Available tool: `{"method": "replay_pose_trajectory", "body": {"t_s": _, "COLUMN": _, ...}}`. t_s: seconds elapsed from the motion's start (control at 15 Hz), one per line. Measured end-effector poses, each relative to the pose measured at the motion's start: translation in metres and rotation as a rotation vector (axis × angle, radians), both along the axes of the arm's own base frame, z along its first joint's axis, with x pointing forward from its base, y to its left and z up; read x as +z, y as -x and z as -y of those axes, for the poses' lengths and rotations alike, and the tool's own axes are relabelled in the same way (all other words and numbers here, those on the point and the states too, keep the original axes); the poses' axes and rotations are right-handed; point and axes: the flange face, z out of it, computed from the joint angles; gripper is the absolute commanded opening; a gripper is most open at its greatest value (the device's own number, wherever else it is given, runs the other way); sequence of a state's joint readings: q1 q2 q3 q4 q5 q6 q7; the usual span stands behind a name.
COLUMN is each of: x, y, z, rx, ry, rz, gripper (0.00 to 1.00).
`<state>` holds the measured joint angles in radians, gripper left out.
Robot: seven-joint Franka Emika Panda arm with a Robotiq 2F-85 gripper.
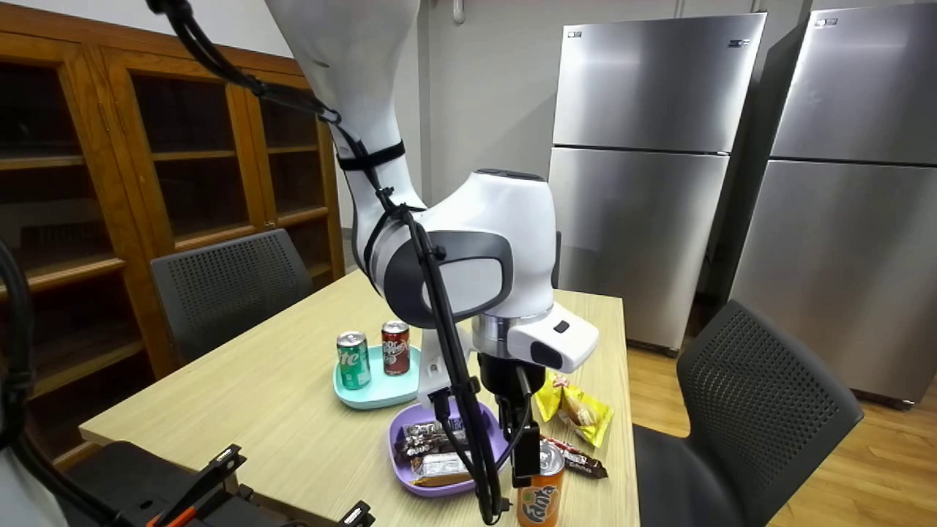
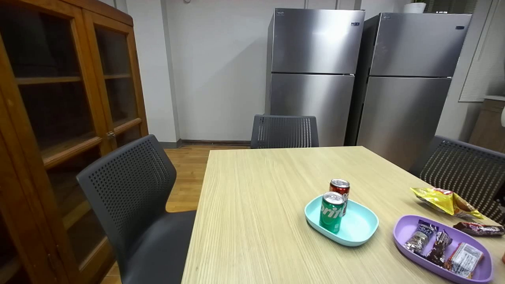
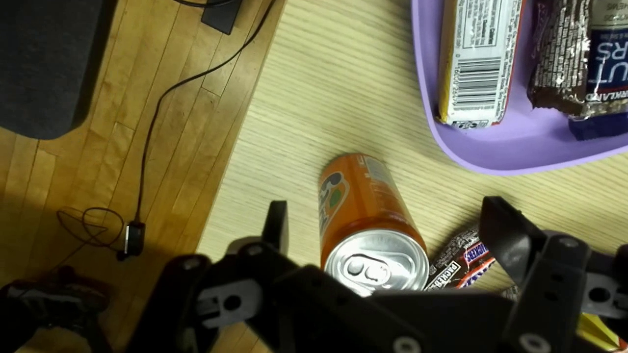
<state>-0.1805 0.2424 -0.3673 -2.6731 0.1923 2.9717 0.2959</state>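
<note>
In the wrist view my gripper [image 3: 386,220] stands open above the table, its fingers spread to either side of an orange Fanta can [image 3: 363,196]. Space shows between the can and each finger, so nothing is held. The can is upright near the table edge, and the gripper's body hides part of its silver lid. A dark Snickers pack [image 3: 463,260] lies beside it, partly under the right-hand finger. In an exterior view the black gripper reaches down right by the Fanta can [image 1: 540,501]. A purple tray [image 3: 510,157] with several wrapped bars sits close by.
A teal tray [image 2: 361,227] holds a green Sprite can [image 2: 331,215] and a dark red Dr Pepper can [image 2: 340,184]. Near the Snickers lies a yellow snack bag [image 1: 578,413]. Chairs surround the table [image 2: 244,205], including a dark chair [image 1: 754,395]. Cables hang along the arm.
</note>
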Motion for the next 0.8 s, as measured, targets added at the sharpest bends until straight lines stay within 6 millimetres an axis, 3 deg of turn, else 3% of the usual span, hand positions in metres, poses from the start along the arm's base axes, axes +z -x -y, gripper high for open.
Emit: {"method": "replay_pose_trajectory", "body": {"t_s": 0.8, "x": -0.022, "y": -0.020, "z": 0.021, "rx": -0.009, "ry": 0.012, "rz": -0.017, "gripper": 1.00}}
